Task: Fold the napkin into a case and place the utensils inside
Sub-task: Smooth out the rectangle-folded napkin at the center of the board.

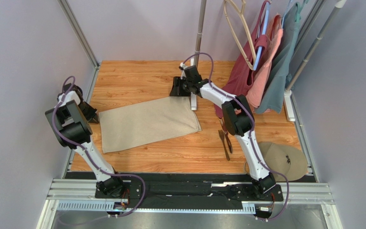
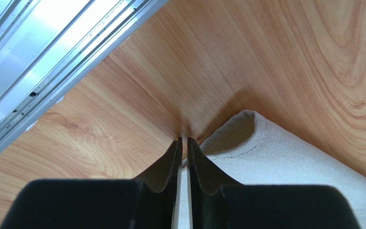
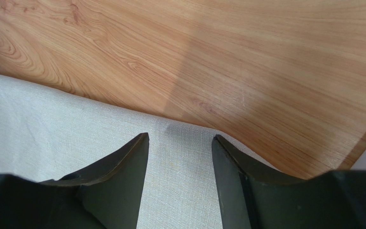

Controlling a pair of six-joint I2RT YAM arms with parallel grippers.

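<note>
The beige napkin (image 1: 146, 123) lies folded over into a flat oblong on the wooden table. My left gripper (image 1: 92, 113) sits at its far-left corner. In the left wrist view the jaws of the left gripper (image 2: 185, 139) are almost together, with a thin strip of napkin (image 2: 290, 157) in the slit and a curled corner beside the tips. My right gripper (image 1: 174, 90) hovers over the far-right edge. Seen from the right wrist, the right gripper (image 3: 180, 136) is open above the napkin (image 3: 51, 124) and holds nothing. The dark utensils (image 1: 225, 138) lie right of the napkin, apart from both grippers.
Maroon, salmon and grey-teal garments (image 1: 261, 71) hang at the back right on a rack with a white foot (image 1: 193, 102). A tan cap (image 1: 280, 161) lies at the near right. An aluminium frame rail (image 2: 37, 57) borders the table's left edge.
</note>
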